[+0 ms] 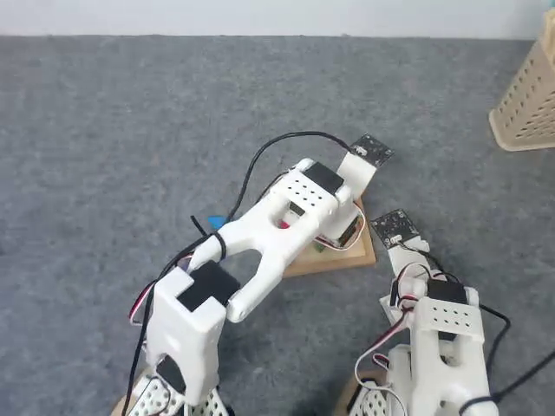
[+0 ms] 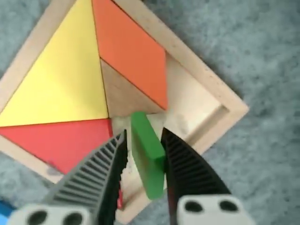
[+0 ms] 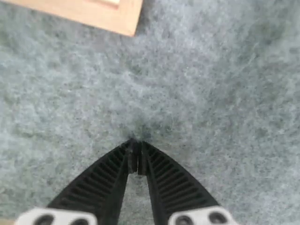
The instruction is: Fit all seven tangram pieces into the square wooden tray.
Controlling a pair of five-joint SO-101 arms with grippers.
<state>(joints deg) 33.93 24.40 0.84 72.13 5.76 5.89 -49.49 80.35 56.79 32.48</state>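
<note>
fuzzy grey mat [image 1: 104, 130], left tool [image 2: 143, 136] gripping green block [image 2: 148, 161], wooden tray [image 2: 194, 70]

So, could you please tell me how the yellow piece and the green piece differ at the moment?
The yellow piece lies flat in the wooden tray, seated against the orange piece and the red piece. The green piece stands on edge, held in the left arm's jaws over the tray's unfilled corner. The yellow piece shows a broad triangular face; the green piece shows a narrow side. Both are plain-coloured.
</note>
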